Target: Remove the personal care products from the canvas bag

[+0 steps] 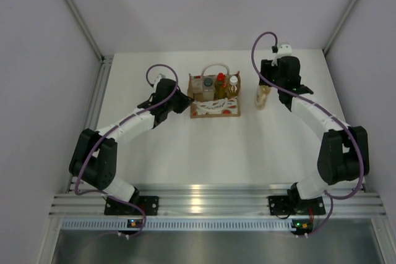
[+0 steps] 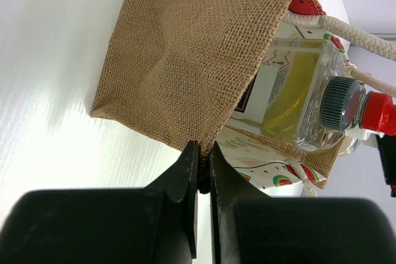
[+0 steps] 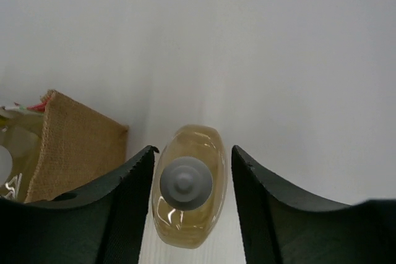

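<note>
Left side: the left end effector (image 1: 183,102) reaches in from the left at worktop (image 1: 247,153) level. In the left wrist view its fingers (image 2: 185,171) are pressed together on the brown woven edge at the left end of the canvas bag (image 1: 215,108), with the fabric pinched between them.

Centre: the canvas bag stands upright towards the far middle of the worktop. Its white panel with red marks faces the near side, and one whitish rope handle loops up at the far side, the other hangs down over the near panel. Three personal care products stand inside the open top:
- At the left, the pale bottle with a dark grey cap (image 1: 207,88).
- Beside it, the yellow-amber bottle with a red cap (image 1: 221,85).
- At the right end, the slim amber bottle (image 1: 233,86) with a white cap.

The left wrist view confirms the grey-capped bottle (image 2: 309,97) and the red cap (image 2: 378,112) touching side by side above the bag's rim.

Right side: a second slim amber bottle (image 1: 262,98) stands upright on the worktop, just beside the bag's right end and clear of it. The right end effector (image 1: 266,93) is directly over it. In the right wrist view the fingers (image 3: 124,196) are apart and straddle this bottle (image 3: 189,214). Its pale cap is centred between them. A thin strip of worktop shows between the bottle and the right-hand finger. Contact on the other side cannot be determined. The burlap side of the bag (image 3: 74,146) shows at the left of that view.
</note>
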You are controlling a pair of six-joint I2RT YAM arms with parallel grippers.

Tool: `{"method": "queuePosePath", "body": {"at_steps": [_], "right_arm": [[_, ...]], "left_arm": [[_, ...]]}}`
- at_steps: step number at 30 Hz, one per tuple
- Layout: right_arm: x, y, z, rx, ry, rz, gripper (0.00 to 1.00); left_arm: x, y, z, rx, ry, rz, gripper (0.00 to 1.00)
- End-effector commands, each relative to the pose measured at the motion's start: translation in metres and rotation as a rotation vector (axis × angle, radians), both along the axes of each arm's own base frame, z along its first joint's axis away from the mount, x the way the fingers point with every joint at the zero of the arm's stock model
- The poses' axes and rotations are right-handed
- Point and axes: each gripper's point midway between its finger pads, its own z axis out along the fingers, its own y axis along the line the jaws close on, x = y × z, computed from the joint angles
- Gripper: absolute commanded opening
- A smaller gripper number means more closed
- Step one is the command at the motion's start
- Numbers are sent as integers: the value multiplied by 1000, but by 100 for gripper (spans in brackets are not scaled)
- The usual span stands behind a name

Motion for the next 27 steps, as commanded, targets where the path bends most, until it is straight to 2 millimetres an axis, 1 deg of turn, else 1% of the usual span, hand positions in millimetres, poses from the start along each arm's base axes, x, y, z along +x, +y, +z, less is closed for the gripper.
{"method": "queuePosePath", "body": {"at_steps": [1,5,6,8,10,11,12,14,15,16,17,18,20,21,22,23,24,25,26,27], "right_arm": [[19,-1,69,44,-188,-3,63],[13,0,80,56,-191,7,73],[13,1,86,63,-196,5,75],[8,3,93,79,-184,9,76],[4,13,105,105,-192,22,75],[-1,17,110,110,-185,28,75],[-7,30,113,115,-183,51,74],[-17,42,122,130,-195,47,71],[-26,60,125,151,-194,64,70],[-33,65,131,164,-207,61,67],[-37,69,130,163,-207,41,66],[-48,91,132,187,-205,72,66],[-56,105,136,198,-210,68,64],[-64,123,137,221,-205,92,63],[-64,129,131,219,-186,81,62],[-65,135,137,239,-185,75,61],[-69,149,134,270,-160,75,60],[-68,157,119,253,-116,74,60],[-67,162,125,257,-122,61,60],[-69,173,122,257,-105,62,60]], "left_arm": [[4,11,7,26,-20,16,0],[5,12,9,25,-24,17,0],[5,11,9,24,-24,15,0],[5,11,9,23,-23,14,0],[5,11,9,23,-23,16,0],[5,11,9,22,-21,17,0],[6,11,9,21,-21,16,0],[6,11,9,19,-20,18,0],[7,10,8,19,-20,18,0],[7,9,8,19,-18,14,0],[8,9,8,20,-19,12,0],[9,8,9,20,-20,11,0],[9,8,10,18,-23,8,0],[9,8,11,18,-24,8,0],[8,8,12,17,-28,9,0],[8,9,13,16,-30,11,0],[8,9,13,17,-31,14,0],[8,10,15,17,-34,16,0],[9,10,15,18,-36,19,0],[8,10,15,19,-35,19,0]]}}
